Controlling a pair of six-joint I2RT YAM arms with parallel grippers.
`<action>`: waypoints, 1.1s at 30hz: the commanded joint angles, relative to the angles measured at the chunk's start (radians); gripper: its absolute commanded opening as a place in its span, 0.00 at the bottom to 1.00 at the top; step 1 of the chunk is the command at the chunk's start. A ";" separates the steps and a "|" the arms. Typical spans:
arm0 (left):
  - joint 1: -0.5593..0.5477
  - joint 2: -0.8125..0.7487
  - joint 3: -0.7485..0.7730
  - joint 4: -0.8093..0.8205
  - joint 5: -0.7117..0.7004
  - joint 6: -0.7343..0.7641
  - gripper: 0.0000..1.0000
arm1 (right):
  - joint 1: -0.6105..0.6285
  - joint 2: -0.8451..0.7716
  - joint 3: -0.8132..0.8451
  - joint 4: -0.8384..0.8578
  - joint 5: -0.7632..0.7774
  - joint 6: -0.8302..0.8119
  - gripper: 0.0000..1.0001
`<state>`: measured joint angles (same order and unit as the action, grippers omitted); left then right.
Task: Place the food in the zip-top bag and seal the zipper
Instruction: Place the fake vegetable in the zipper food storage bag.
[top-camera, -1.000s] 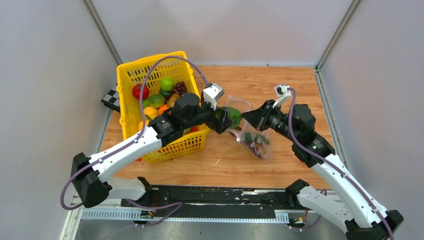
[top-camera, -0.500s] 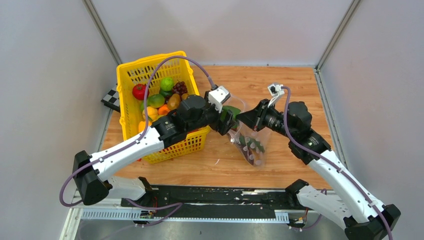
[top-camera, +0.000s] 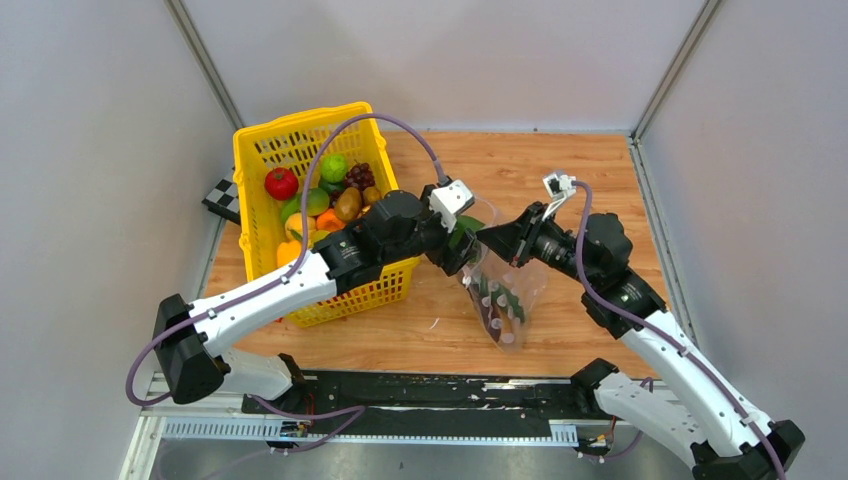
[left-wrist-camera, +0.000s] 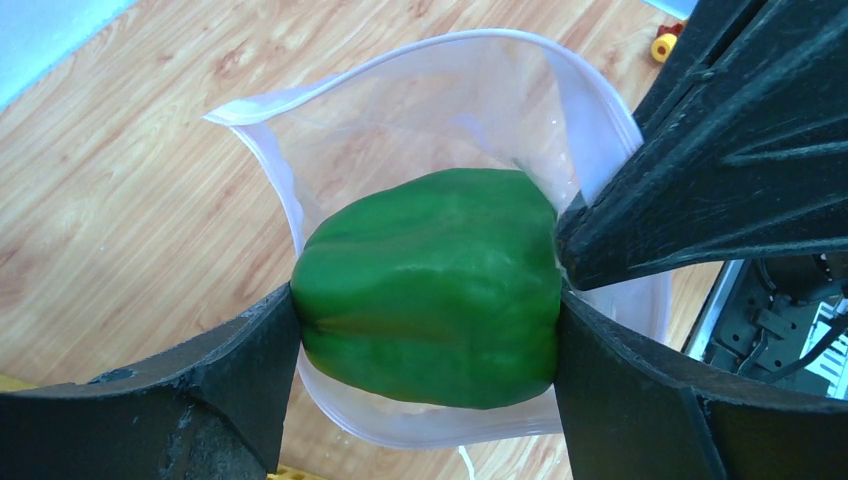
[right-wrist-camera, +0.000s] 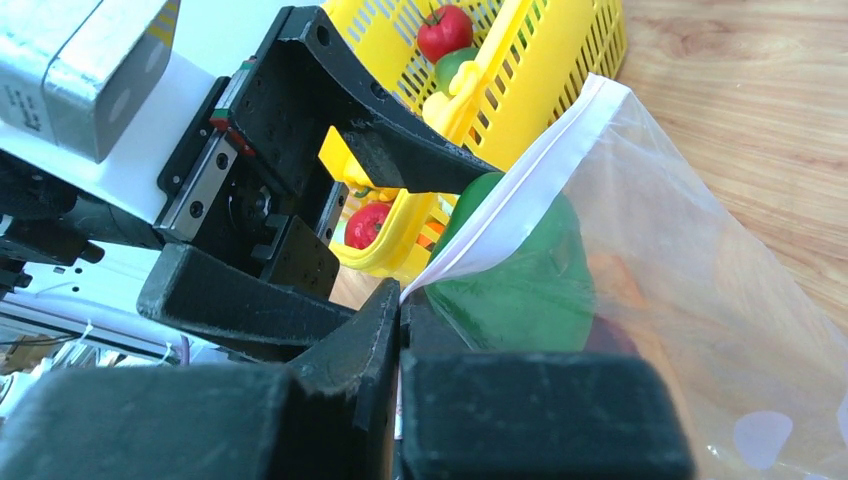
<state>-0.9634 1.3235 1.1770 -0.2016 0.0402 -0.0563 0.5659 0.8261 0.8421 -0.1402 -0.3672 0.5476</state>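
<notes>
My left gripper is shut on a glossy green pepper and holds it in the open mouth of the clear dotted zip-top bag. From above the pepper shows at the bag's top, with the left gripper around it. My right gripper is shut on the bag's pale zipper edge and holds the bag hanging open above the table. The pepper shows green through the plastic. Darker food lies low inside the bag.
A yellow lattice basket with more toy food, such as a red tomato and dark grapes, stands at the left of the wooden table. It also shows in the right wrist view. Grey walls enclose the table.
My left gripper still holds the green pepper in the bag's mouth. My right gripper still holds the bag's edge, and the bag hangs about where it did before.
</notes>
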 joint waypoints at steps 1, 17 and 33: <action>-0.010 -0.021 0.022 0.091 0.032 -0.010 0.72 | -0.002 -0.065 -0.010 0.097 0.059 0.007 0.00; -0.009 -0.111 -0.024 0.110 0.030 -0.017 1.00 | -0.002 -0.082 -0.021 0.078 0.094 0.015 0.00; -0.009 -0.189 -0.024 -0.002 -0.232 -0.069 1.00 | -0.002 -0.113 -0.037 0.059 0.213 0.000 0.00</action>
<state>-0.9680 1.1664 1.1366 -0.1799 -0.1085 -0.0917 0.5659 0.7429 0.8009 -0.1349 -0.2436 0.5556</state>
